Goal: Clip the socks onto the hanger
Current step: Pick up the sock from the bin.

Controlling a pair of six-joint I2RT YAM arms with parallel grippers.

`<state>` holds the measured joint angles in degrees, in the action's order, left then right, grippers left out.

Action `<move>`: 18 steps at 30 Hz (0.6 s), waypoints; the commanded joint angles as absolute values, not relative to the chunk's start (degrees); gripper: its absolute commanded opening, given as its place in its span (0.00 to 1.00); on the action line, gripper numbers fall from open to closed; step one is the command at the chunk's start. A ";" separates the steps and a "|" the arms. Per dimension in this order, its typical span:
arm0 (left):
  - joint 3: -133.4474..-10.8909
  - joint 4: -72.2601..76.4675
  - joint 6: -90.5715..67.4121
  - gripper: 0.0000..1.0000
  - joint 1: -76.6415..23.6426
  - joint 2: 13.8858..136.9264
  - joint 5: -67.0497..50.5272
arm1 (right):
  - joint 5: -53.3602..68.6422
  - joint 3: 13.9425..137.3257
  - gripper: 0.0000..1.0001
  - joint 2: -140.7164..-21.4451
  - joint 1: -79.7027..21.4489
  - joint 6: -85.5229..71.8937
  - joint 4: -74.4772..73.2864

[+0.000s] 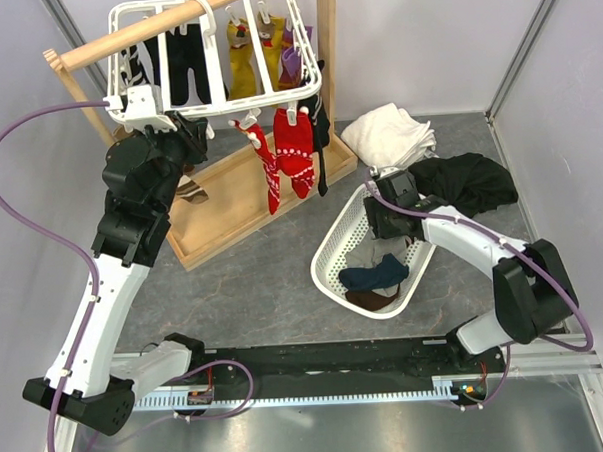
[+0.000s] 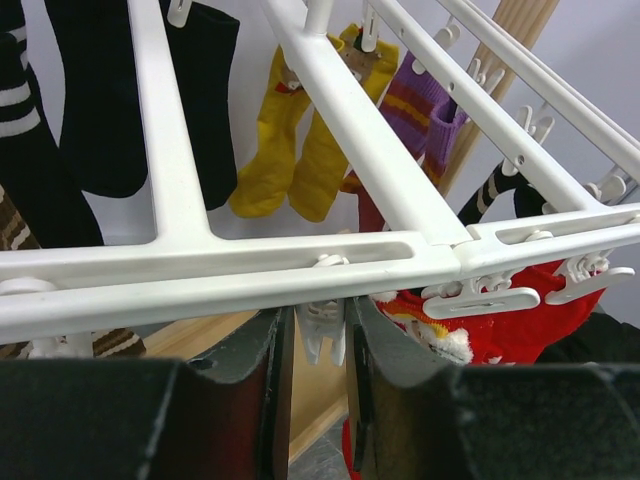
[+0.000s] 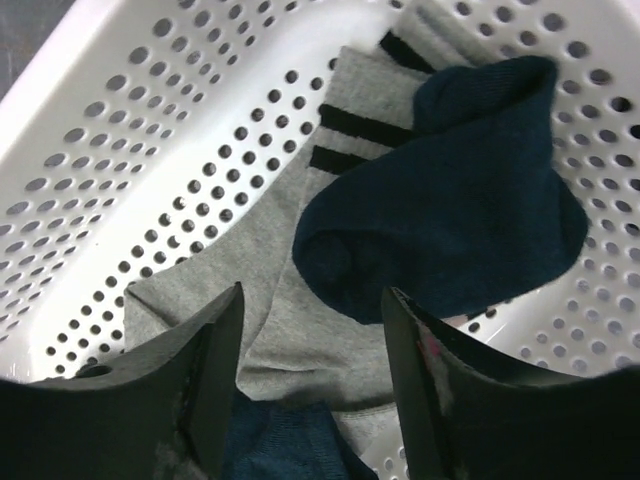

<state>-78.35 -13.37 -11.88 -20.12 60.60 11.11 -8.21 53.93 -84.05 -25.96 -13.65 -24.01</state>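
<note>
The white slatted hanger [image 1: 305, 84] hangs from the wooden rod, and its frame [image 2: 250, 265] fills the left wrist view. The red pair [image 1: 290, 154] hangs clipped at its near edge and also shows in the left wrist view [image 2: 500, 335]. My left gripper [image 1: 203, 128] is at the hanger's near left edge. Its fingers [image 2: 270, 380] press both sides of a small white clip peg [image 2: 326, 345]. My right gripper [image 1: 382, 225] is open over the white basket [image 1: 332, 245], just above a grey sock with dark stripes [image 3: 290, 290].
A dark blue sock [image 3: 450, 200] lies on the grey one in the basket [image 3: 120, 150]. Black striped socks [image 1: 186, 61], yellow socks [image 1: 244, 63] and purple socks [image 1: 296, 56] hang on the hanger. The wooden stand's tray [image 1: 230, 204], white towels [image 1: 388, 134] and black cloth [image 1: 470, 179] are nearby.
</note>
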 commanded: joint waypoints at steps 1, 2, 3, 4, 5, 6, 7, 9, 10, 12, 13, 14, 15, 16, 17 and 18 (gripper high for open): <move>-78.14 -11.42 -9.76 0.02 -20.30 59.94 10.28 | -6.77 59.57 0.62 -85.60 -26.89 -11.08 -24.79; -78.22 -11.34 -9.67 0.02 -20.39 59.94 10.28 | -6.68 60.55 0.60 -86.13 -26.89 -10.99 -24.79; -78.22 -11.34 -9.58 0.02 -20.30 59.85 10.20 | -6.85 61.69 0.56 -87.70 -26.81 -10.81 -24.70; -78.14 -11.42 -9.49 0.02 -20.39 59.94 10.28 | -6.94 63.61 0.54 -88.67 -26.81 -10.55 -24.70; -78.22 -11.43 -9.49 0.02 -20.30 59.94 10.28 | -7.12 64.50 0.53 -89.73 -26.81 -10.55 -23.91; -78.14 -11.43 -9.49 0.02 -20.30 59.85 10.28 | -7.47 65.12 0.52 -91.91 -26.81 -10.55 -23.56; -78.13 -11.43 -9.49 0.02 -20.39 59.94 10.28 | -7.21 66.17 0.51 -93.06 -26.55 -11.33 -23.12; -77.96 -11.34 -9.67 0.02 -20.39 59.85 10.28 | -6.59 67.06 0.49 -96.49 -26.19 -12.47 -22.33; -77.96 -11.42 -9.75 0.02 -20.39 59.85 10.20 | -6.94 67.32 0.49 -97.46 -25.50 -12.92 -22.06; -77.96 -11.34 -9.84 0.02 -20.39 59.85 10.11 | -7.73 66.89 0.47 -99.22 -24.79 -14.32 -20.57; -78.05 -11.25 -9.84 0.02 -20.39 59.94 10.02 | -8.17 66.19 0.46 -99.49 -23.74 -14.76 -20.04; -78.05 -11.25 -9.84 0.02 -20.39 59.94 10.02 | -8.35 65.92 0.44 -99.84 -23.12 -15.55 -19.26; -78.13 -11.25 -9.93 0.02 -20.39 59.94 9.93 | -8.26 65.74 0.44 -100.02 -22.59 -15.90 -18.99; -78.05 -11.34 -9.93 0.02 -20.39 59.94 9.93 | -8.09 65.39 0.44 -100.02 -21.54 -16.26 -18.81; -78.05 -11.25 -10.02 0.02 -20.30 59.94 9.84 | -7.74 65.22 0.43 -100.11 -21.01 -16.52 -18.72; -77.96 -11.25 -10.02 0.02 -20.39 60.03 9.84 | -7.82 65.04 0.43 -100.11 -20.48 -16.78 -18.81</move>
<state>-78.35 -13.17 -11.49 -20.12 60.60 10.31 -7.40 65.52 -100.60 -22.85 -14.22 -21.34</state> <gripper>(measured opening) 0.288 0.437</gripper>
